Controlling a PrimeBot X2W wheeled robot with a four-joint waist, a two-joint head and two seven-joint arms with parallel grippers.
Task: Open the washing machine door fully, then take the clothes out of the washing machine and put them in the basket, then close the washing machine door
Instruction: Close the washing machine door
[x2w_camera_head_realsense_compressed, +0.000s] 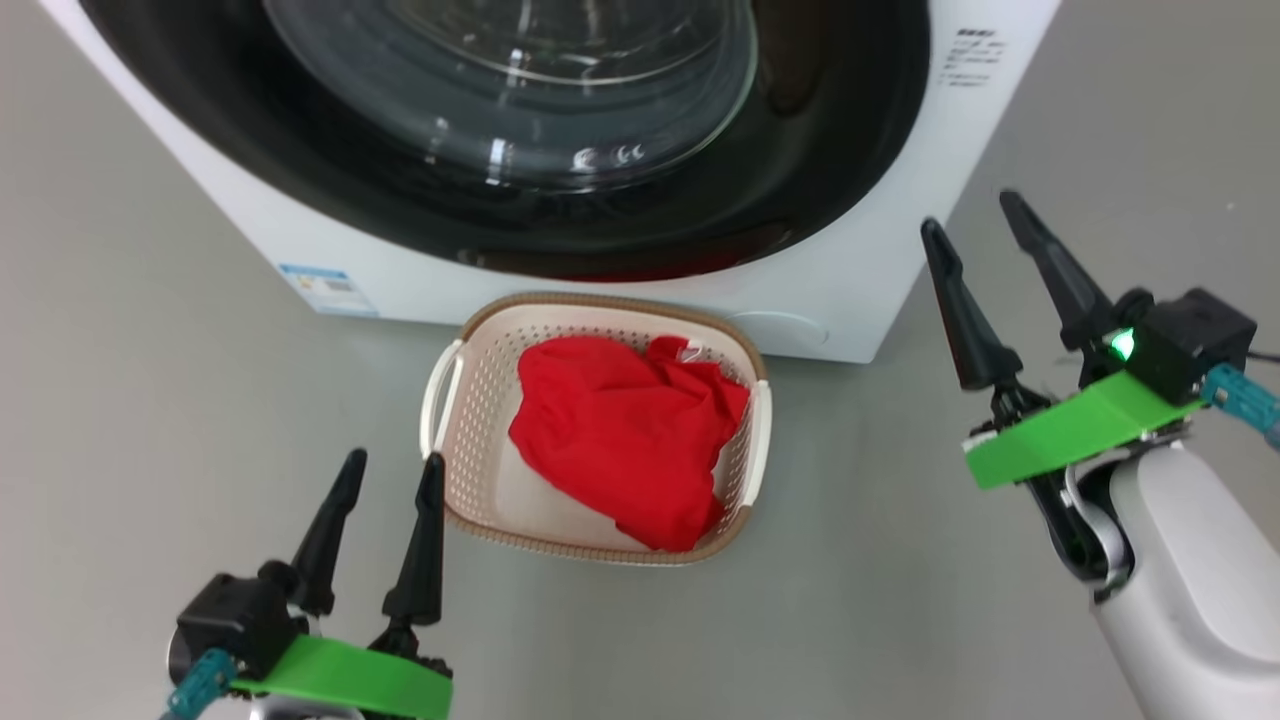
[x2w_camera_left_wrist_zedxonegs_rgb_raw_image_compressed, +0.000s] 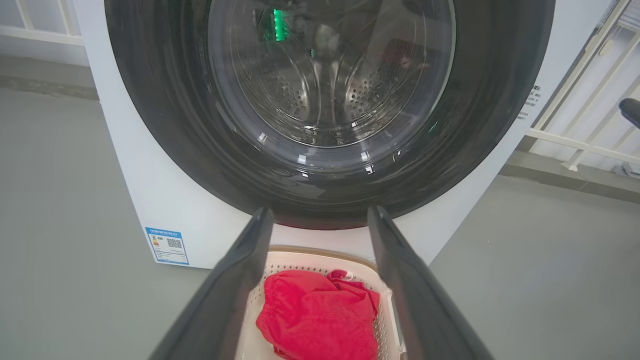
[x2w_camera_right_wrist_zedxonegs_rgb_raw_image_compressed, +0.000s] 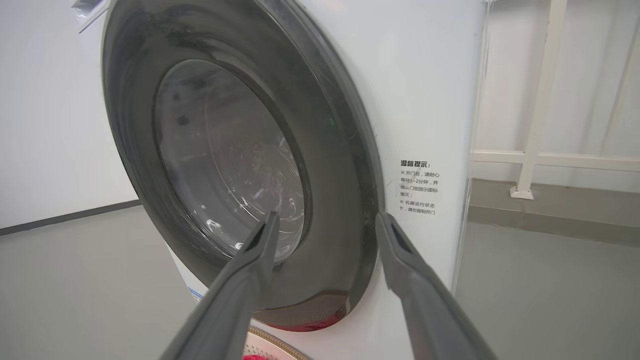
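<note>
The washing machine (x2w_camera_head_realsense_compressed: 860, 290) stands white and boxy ahead, and its door (x2w_camera_head_realsense_compressed: 800, 190) with the glossy black rim lies flat against the front. Through the glass (x2w_camera_left_wrist_zedxonegs_rgb_raw_image_compressed: 330, 75) the steel drum shows. Red clothes (x2w_camera_head_realsense_compressed: 625, 435) lie heaped in the cream basket (x2w_camera_head_realsense_compressed: 470, 400) on the floor just before the machine. My left gripper (x2w_camera_head_realsense_compressed: 388, 468) is open near the basket's left rim, fingers apart with nothing between them. My right gripper (x2w_camera_head_realsense_compressed: 975, 218) is open to the right of the machine's lower corner, holding nothing; in the right wrist view its fingers (x2w_camera_right_wrist_zedxonegs_rgb_raw_image_compressed: 260, 245) point at the door (x2w_camera_right_wrist_zedxonegs_rgb_raw_image_compressed: 340, 165).
Grey floor (x2w_camera_head_realsense_compressed: 130, 400) spreads around machine and basket. A blue sticker (x2w_camera_head_realsense_compressed: 330, 288) marks the machine's lower left corner, and a printed notice (x2w_camera_right_wrist_zedxonegs_rgb_raw_image_compressed: 419, 187) sits by the door. A white railing (x2w_camera_right_wrist_zedxonegs_rgb_raw_image_compressed: 540, 150) runs along the wall to the right.
</note>
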